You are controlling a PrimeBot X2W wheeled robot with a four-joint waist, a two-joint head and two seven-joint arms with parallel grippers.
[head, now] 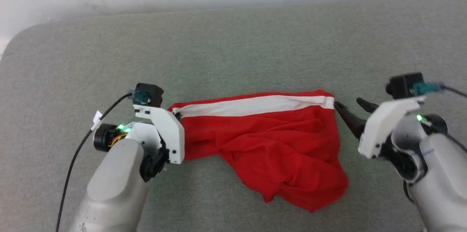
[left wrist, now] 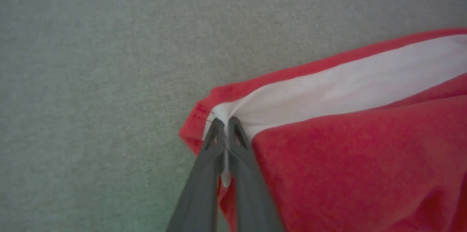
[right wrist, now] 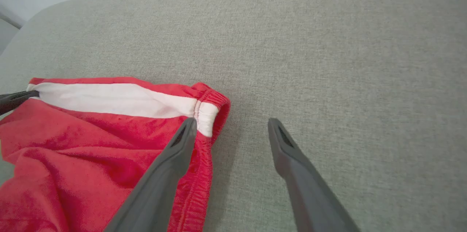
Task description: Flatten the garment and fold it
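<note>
left gripper (left wrist: 226,122) clamped on white-stripe corner, 9 o'clock end of garment (head: 262,133) | right gripper (right wrist: 232,124) jaws wide apart, just beside its 3 o'clock elastic edge | garment crumpled mid grey cloth surface (head: 233,49)

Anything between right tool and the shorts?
No object. Head view shows a sliver of bare grey surface between the open right tool and the garment's waistband end; in the right wrist view one finger overlaps that edge.

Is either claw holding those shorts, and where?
The left gripper pinches the garment at the end of its white stripe; the right gripper holds nothing.
</note>
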